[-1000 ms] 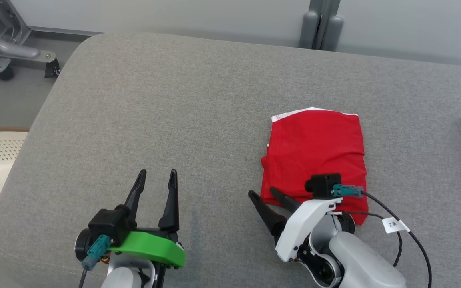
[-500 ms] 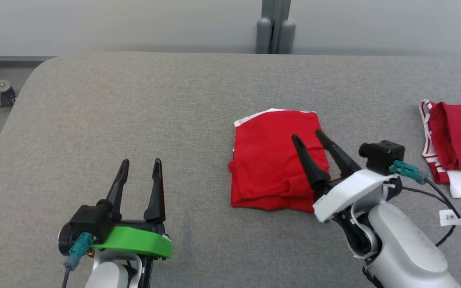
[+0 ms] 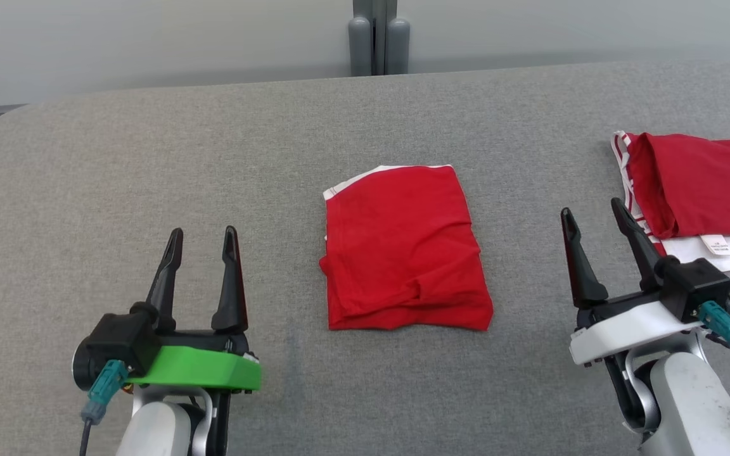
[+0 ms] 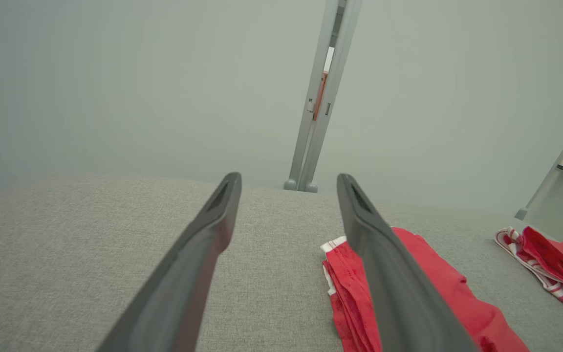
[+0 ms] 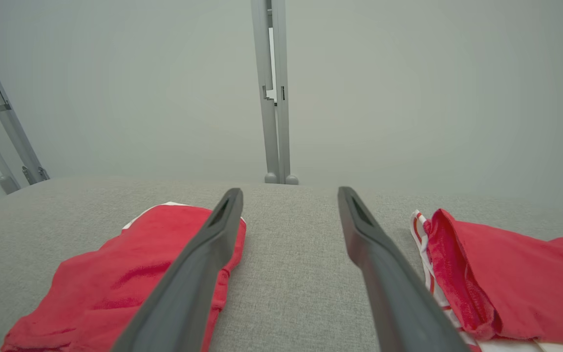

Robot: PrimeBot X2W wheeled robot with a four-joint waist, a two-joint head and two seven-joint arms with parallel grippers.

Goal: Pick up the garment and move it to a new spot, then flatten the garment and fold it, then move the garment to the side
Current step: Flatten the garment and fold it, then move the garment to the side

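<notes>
Garment (image 3: 403, 250) lies folded into a compact red rectangle around the middle of the bench (image 3: 149, 158), well short of its left and right edges. Your left hand (image 3: 203, 230) and right hand (image 3: 592, 208) flank it without touching it, fingers spread wide and holding nothing. You can count the pick-up, the flattening and the fold as done, judging by that tidy shape. What appears left is the shift to the side, since the piece sits centrally. A second red-and-white garment (image 3: 694, 190) lies looser toward the bench's right edge, just beside your right hand.
</notes>
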